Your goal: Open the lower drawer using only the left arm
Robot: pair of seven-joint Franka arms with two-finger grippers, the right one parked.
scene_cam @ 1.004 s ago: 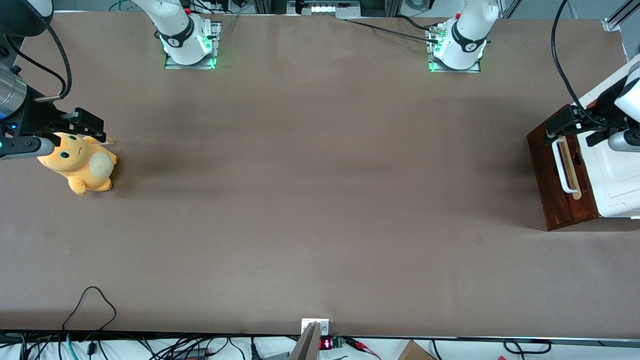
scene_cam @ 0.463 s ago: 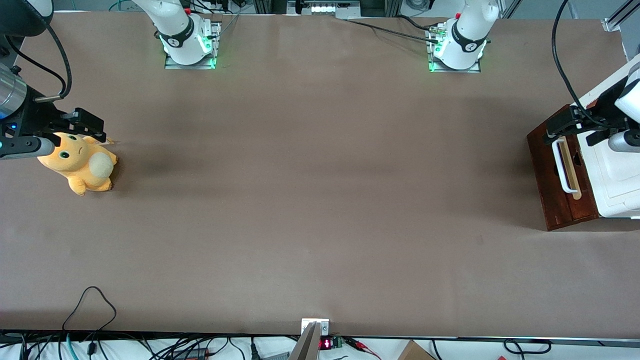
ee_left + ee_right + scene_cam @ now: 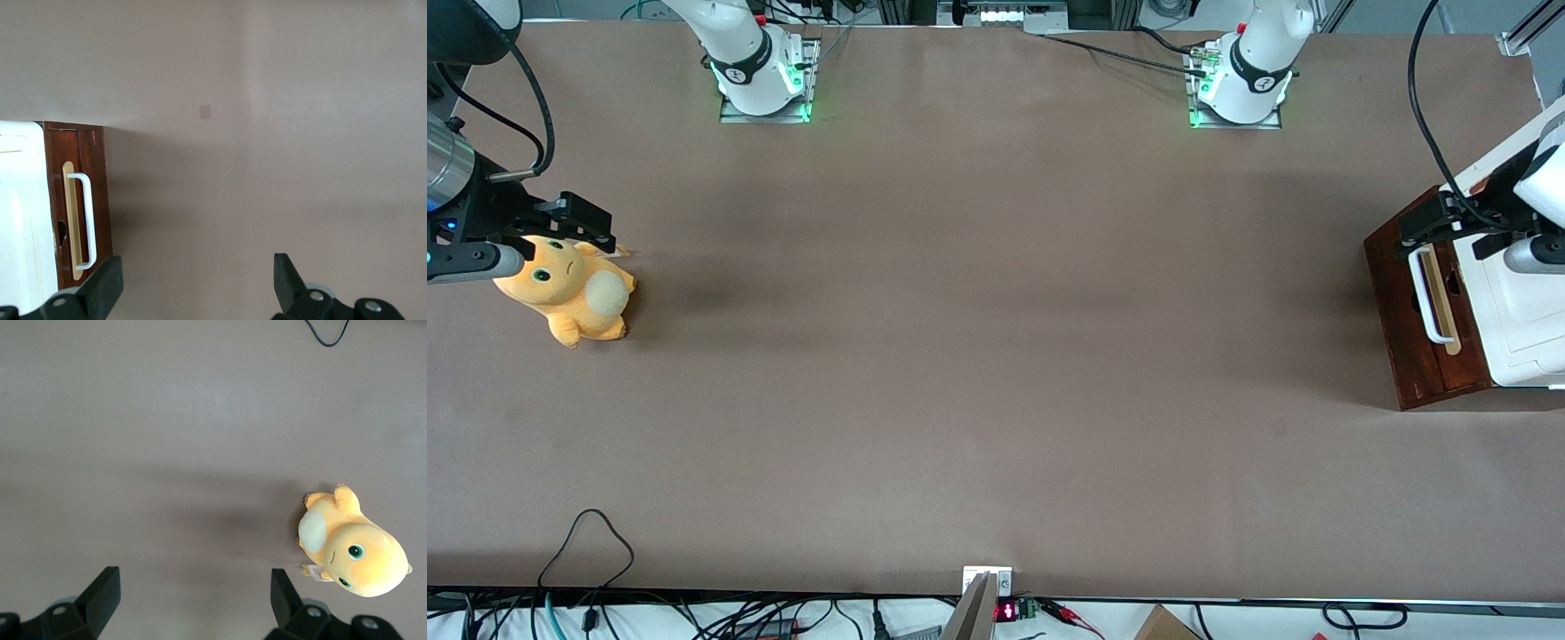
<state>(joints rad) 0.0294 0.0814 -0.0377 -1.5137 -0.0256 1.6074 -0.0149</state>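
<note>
The lower drawer (image 3: 1423, 311) sits shut at the working arm's end of the table — rigid wood, likely sliding stiffly. The white bar handle (image 3: 87, 217) should be gripped mid-span. The gripper (image 3: 197, 283) hovers above, jaws spread wide.

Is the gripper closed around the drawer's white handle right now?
No, the gripper is open above bare table, apart from the lower drawer's white handle.
</note>
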